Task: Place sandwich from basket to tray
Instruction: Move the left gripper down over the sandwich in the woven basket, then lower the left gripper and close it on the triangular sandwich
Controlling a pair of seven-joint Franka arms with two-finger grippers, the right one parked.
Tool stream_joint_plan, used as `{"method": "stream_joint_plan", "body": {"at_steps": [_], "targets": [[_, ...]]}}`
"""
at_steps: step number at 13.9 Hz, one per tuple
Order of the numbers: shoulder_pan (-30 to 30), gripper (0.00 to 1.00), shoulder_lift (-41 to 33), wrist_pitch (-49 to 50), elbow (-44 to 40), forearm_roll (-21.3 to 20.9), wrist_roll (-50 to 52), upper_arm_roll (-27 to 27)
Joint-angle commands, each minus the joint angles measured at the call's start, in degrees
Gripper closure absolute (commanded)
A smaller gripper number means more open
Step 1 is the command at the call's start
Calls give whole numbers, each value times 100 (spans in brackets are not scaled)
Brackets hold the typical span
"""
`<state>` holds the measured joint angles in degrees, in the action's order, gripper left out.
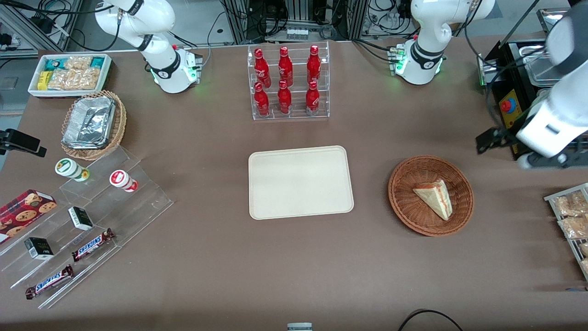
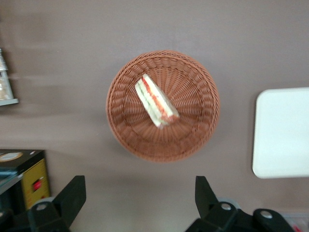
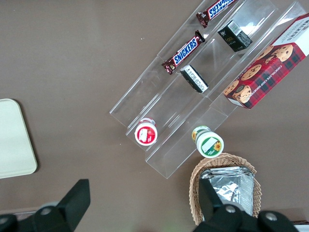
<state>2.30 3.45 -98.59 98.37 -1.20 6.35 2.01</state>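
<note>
**Open gripper above the basket, sandwich lying inside**

The gripper [image 2: 140,203] hangs with its two fingers [image 2: 72,195] spread wide, holding nothing and touching nothing. It sits high over the table, near the working arm's end, beside the basket [image 1: 399,202] rather than in it.

The sandwich [image 1: 435,196] lies in the basket [image 2: 120,130], well apart from the fingers. Seen from the wrist, the sandwich [image 2: 155,100] is a wedge lying on its side, its red and green filling edge facing up. Its long axis runs slantwise across the basket floor. The tray [image 1: 257,202] lies bare at the table's middle, beside the basket and not touching it.
</note>
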Motion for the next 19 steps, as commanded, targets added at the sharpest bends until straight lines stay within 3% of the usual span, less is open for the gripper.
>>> {"method": "stream_joint_plan", "body": {"at_steps": [1, 7, 10, 15, 18, 19], "targets": [[-89, 0, -117, -1246, 1216, -91, 645, 107], [-133, 0, 102, -3876, 2967, 15, 3017, 98], [-124, 0, 532, -4369, 3004, 15, 3600, 177], [-116, 2, 1078, -4837, 2995, 14, 3741, 186], [-63, 97, 1315, -4960, 2829, 6, 4127, 186], [-11, 100, 1316, -4934, 2767, 6, 4119, 186]]}}
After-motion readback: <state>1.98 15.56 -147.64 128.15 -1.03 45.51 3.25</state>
